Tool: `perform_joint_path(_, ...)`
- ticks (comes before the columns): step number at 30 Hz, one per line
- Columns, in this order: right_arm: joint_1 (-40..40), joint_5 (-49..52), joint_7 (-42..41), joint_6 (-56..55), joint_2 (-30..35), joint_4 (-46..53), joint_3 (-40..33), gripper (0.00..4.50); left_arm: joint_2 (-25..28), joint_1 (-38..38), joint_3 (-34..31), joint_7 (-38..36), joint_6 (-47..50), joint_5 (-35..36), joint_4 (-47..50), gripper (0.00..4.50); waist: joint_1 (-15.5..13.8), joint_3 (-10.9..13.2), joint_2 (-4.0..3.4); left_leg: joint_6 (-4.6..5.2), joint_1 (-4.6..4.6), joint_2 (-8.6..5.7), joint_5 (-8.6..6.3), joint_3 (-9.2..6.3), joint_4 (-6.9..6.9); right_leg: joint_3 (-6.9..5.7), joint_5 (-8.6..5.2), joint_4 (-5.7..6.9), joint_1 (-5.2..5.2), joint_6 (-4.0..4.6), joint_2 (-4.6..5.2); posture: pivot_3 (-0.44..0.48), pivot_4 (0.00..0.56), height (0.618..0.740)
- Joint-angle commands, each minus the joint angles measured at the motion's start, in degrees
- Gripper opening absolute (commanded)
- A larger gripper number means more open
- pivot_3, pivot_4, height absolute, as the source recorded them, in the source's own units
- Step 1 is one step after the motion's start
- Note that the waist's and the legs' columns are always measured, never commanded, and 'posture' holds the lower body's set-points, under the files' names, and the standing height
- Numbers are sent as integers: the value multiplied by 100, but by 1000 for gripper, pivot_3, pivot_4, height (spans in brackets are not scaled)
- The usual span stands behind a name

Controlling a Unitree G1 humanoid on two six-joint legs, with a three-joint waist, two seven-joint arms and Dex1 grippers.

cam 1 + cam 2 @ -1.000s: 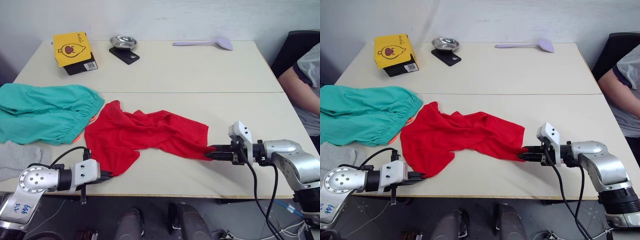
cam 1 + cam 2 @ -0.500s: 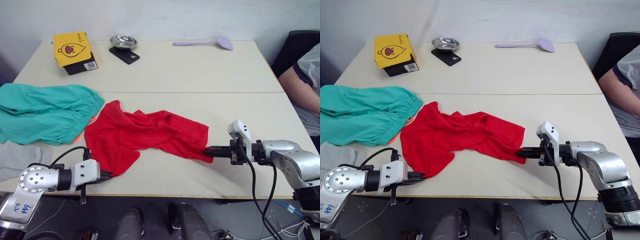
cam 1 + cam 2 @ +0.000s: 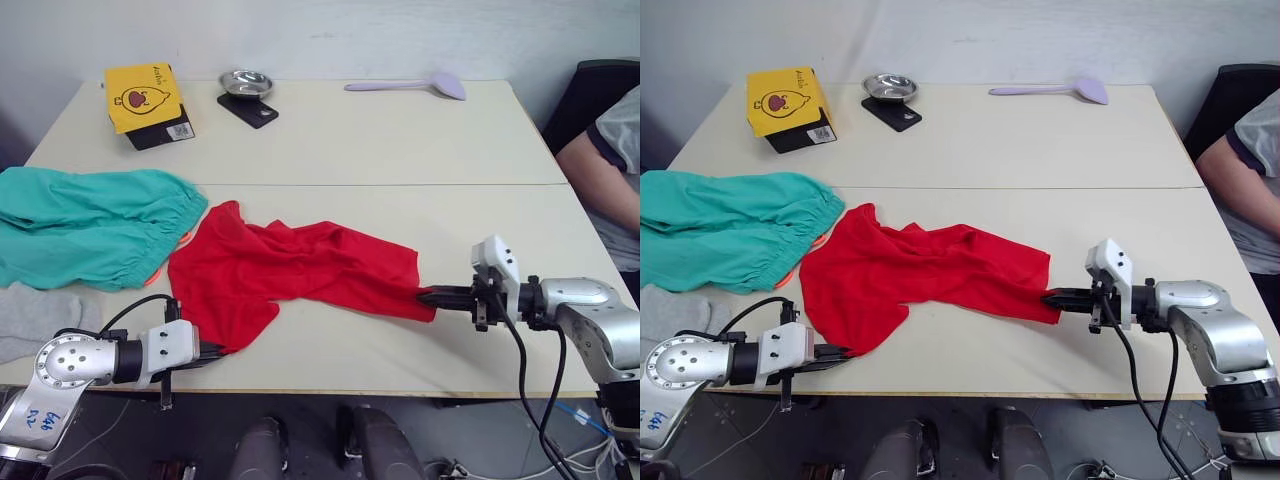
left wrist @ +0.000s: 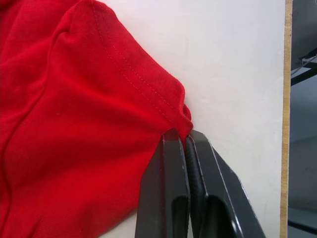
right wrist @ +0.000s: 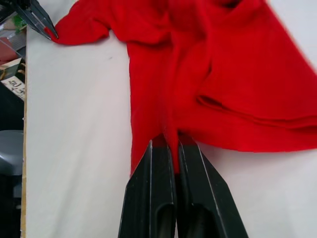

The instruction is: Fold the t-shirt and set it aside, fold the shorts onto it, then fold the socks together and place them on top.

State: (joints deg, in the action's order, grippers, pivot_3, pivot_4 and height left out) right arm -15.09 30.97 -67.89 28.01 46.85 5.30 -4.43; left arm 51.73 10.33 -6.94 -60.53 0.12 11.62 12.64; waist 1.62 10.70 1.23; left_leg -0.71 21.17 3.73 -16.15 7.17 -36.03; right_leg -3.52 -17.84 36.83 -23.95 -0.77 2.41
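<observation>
The red t-shirt (image 3: 290, 275) lies crumpled across the near middle of the table. My left gripper (image 3: 222, 350) is shut on its near left corner by the table's front edge; the wrist view shows the hem (image 4: 181, 116) pinched between the fingers. My right gripper (image 3: 432, 296) is shut on the shirt's right edge, with cloth (image 5: 171, 139) caught between its fingers. The teal-green shorts (image 3: 90, 225) lie bunched at the left side. A light grey sock (image 3: 35, 315) lies at the near left corner, in front of the shorts.
At the far left stand a yellow box (image 3: 143, 97), a small metal bowl (image 3: 246, 83) and a black device (image 3: 248, 110). A lilac spatula (image 3: 410, 86) lies at the back. A person's arm (image 3: 600, 170) rests past the table's right edge.
My right gripper has drawn to the right, pulling the shirt's right edge with it and stretching the cloth. The left gripper has stayed put.
</observation>
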Motion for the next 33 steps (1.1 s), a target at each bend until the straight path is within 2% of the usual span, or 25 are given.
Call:
perform_joint_path(1, -36, 216, -66, -470, -67, 219, -509, 22, -66, 166, -308, -32, 364, 497, 170, 0, 6, 1, 1, 0, 1, 0, 0, 0, -1, 0, 0, 1, 0, 0, -1, 0, 150, 740)
perform_joint_path(4, -56, 56, -141, -1012, -45, 202, -622, 22, -118, 49, -734, 58, 978, 1195, 435, 0, -1, 7, 10, -2, 4, 2, -1, 0, 0, -1, 0, 1, -4, 0, -3, 0, 150, 740)
perform_joint_path(8, -113, -479, -304, -2262, 18, -89, -632, 22, -177, -342, -1156, 320, 1495, 1622, 401, 0, -17, 11, 18, -1, 7, 1, 0, -2, -5, -2, 0, 4, -4, -3, -3, 0, 150, 740)
perform_joint_path(13, 107, -1210, -694, -4670, -8, -795, -619, 22, -124, -362, -1454, 231, 1602, 1668, 170, 0, 3, 13, 21, -5, 6, -3, -4, 3, -4, -1, -2, -1, -2, -11, -4, 0, 150, 740)
perform_joint_path(19, 633, -1773, -540, -6690, -97, -1497, -490, 22, -117, 159, -1685, -54, 1198, 1398, 20, 0, 9, 16, 25, -14, 2, 1, -10, 9, -4, 2, -13, 2, -4, -14, -9, 0, 150, 740)
perform_joint_path(23, 786, -2073, -68, -6770, -220, -1664, -336, 22, -96, 521, -1565, -201, 795, 1082, 10, 0, 22, 16, 27, -12, -3, 0, -10, 12, -12, 9, -12, 6, -1, -15, -7, 0, 150, 740)
perform_joint_path(26, 877, -1800, 144, -5966, -311, -1456, -228, 22, -168, 547, -1465, -143, 799, 1064, 150, 0, 11, 17, 28, -10, -8, 0, -3, 12, -12, 11, -11, 7, 0, -11, -6, 0, 150, 740)
perform_joint_path(29, 1021, -1660, 73, -5378, -170, -1222, -144, 655, -195, 487, -1357, -108, 856, 1074, 248, 0, 2, 17, 27, -12, -9, 1, 0, 9, -12, 12, -10, 8, 1, -3, -4, 0, 150, 740)
perform_joint_path(33, 1165, -1736, 24, -5618, 21, -1202, -263, 2050, -178, 447, -1282, -106, 864, 1075, 266, 0, -4, 17, 27, -5, -9, 0, 3, 9, -10, 12, -9, 8, 2, -2, -2, 0, 150, 740)
